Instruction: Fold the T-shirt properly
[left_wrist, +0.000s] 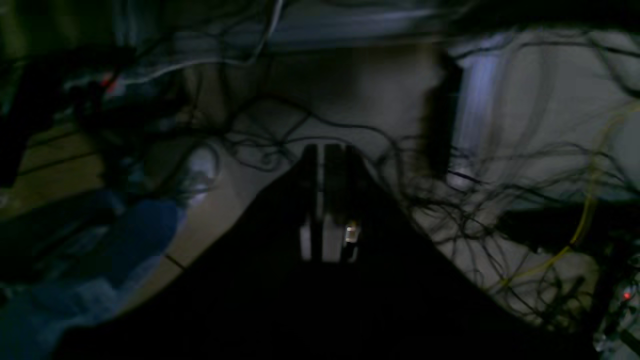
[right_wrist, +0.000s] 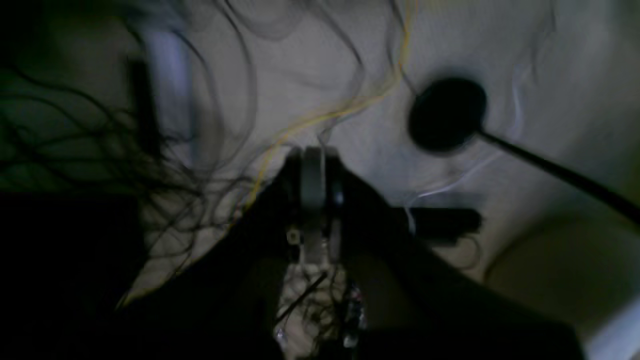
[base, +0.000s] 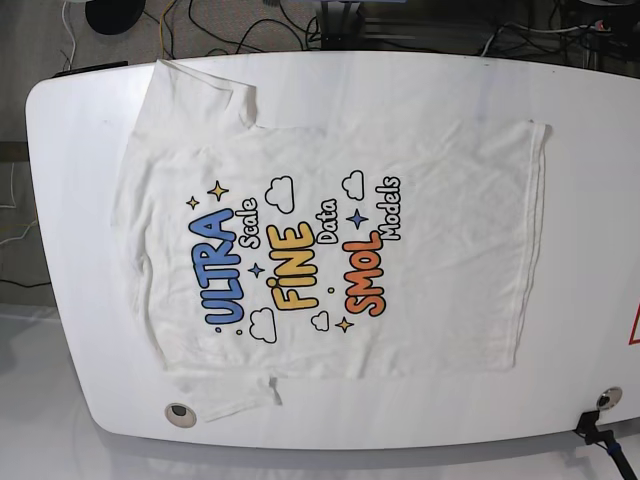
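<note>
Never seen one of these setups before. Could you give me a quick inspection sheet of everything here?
Surface: white table, rounded corners.
Job's things: T-shirt spread flat, print up, not yet folded.
Clutter: small round disc near the table's front edge.
Grippers: left gripper and right gripper shut, fingers holding nothing, away from the shirt.
Cables: tangled wires on the floor; more cords behind the table.
Surroundings: dim, blurred floor; round black base.

The left gripper (left_wrist: 327, 200) is sitting with its jaws pressed together, nothing between them, seen dimly in its own wrist view. The right gripper (right_wrist: 317, 195) is likewise resting fully closed and empty. Neither arm is showing in the base view.
</note>
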